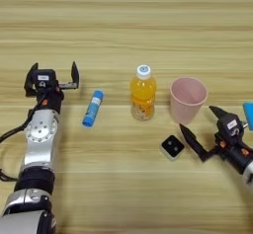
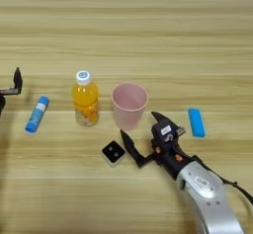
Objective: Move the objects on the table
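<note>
An orange-drink bottle (image 1: pixel 143 93) with a white cap stands upright mid-table, and a pink cup (image 1: pixel 187 99) stands just right of it. A blue glue-stick tube (image 1: pixel 92 108) lies left of the bottle. In front of the cup sits a small black cube (image 1: pixel 173 146) with white dots. A flat blue bar (image 2: pixel 196 122) lies to the right. My right gripper (image 2: pixel 140 129) is open, low beside the cup's right front, one finger close to the cube. My left gripper (image 1: pixel 53 74) is open, left of the glue stick, holding nothing.
The wood-grain table (image 1: pixel 123 25) stretches bare behind the row of objects. My left arm (image 1: pixel 39 149) runs up the left edge; my right arm (image 2: pixel 207 193) enters from the lower right.
</note>
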You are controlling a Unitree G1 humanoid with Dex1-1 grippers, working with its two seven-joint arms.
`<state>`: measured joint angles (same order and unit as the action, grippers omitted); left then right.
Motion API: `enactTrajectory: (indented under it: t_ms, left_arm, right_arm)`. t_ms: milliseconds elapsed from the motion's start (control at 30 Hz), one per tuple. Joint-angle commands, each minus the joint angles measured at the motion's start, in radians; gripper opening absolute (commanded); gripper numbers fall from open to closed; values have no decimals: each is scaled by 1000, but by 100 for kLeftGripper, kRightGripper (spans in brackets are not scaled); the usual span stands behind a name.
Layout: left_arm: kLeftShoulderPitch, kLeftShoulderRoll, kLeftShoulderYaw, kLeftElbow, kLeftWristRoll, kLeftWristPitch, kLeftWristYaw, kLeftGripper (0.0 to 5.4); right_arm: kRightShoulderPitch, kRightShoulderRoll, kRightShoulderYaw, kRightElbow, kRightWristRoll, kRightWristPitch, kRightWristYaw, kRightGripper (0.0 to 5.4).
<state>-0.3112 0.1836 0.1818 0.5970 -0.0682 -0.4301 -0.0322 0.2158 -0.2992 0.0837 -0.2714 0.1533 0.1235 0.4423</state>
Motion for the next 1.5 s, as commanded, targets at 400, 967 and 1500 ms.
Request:
enactTrajectory:
  t_ms: [400, 967, 1500]
  left_arm:
    - [-2, -3, -7, 2, 12, 7, 5, 540]
    - [-2, -6, -9, 2, 13, 8, 10, 540]
    - [1, -6, -10, -4, 12, 9, 9, 540]
  right_arm:
    - [-149, 31, 22, 157, -17, -5, 0, 537]
    - [-239, 67, 31, 273, -29, -41, -4, 537]
    - [-264, 90, 16, 324, -34, -61, -14, 505]
